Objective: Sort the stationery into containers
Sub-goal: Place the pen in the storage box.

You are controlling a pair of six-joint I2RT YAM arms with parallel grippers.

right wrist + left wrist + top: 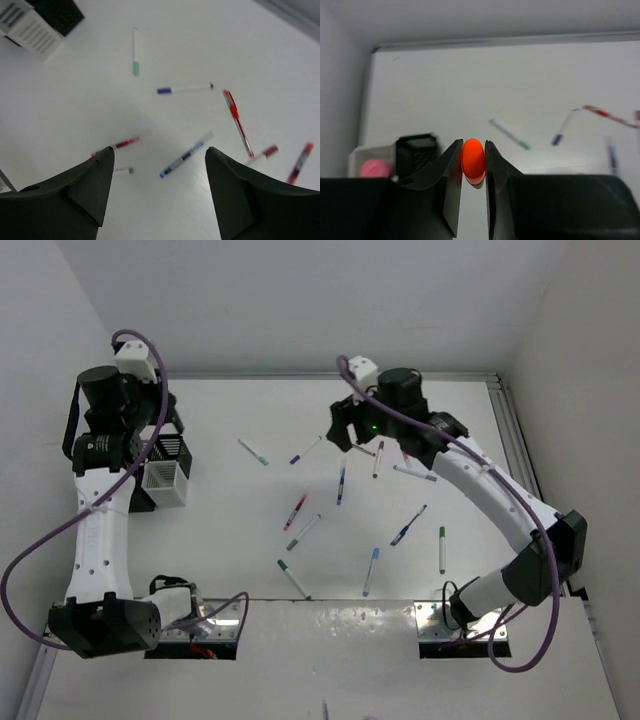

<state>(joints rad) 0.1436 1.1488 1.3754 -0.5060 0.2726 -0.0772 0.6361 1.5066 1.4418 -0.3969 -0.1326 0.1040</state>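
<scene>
From above, the left arm point(98, 530) reaches to the far left of the bench point(230, 530), its wrist over two holders that touch each other: a white holder point(165, 481) nearer the bases and a black holder point(171, 447) behind it. Pens lie loose across the middle and right of the bench. Among them are a green-capped pen point(254, 451), a purple-capped pen point(307, 449), a red pen point(297, 508) and a green pen point(442, 549). The right pincer point(343, 430) hangs above the far middle of the bench, close to the purple-capped pen.

In the left wrist view, the left pincer point(472, 145) is closed tight on an orange highlighter point(472, 160), seen end-on, both fingers pressed to its sides. It is held up off the bench. Below and to the left stand the black holder point(417, 152) and the white holder point(357, 157). A pink stick point(375, 168) sits in the white one. The green-capped pen point(510, 135) and the purple-capped pen point(563, 127) lie farther out on the bench.

In the right wrist view, the right pincer point(159, 150) stands wide open with nothing between its fingers point(75, 185). It hovers over loose pens: a blue pen point(185, 156) lies in the gap below, with a long red pen point(239, 122) to its right. The purple-capped pen point(185, 90) and green-capped pen point(135, 52) lie beyond. The two holders show in the top left corner, well apart from this pincer.
</scene>
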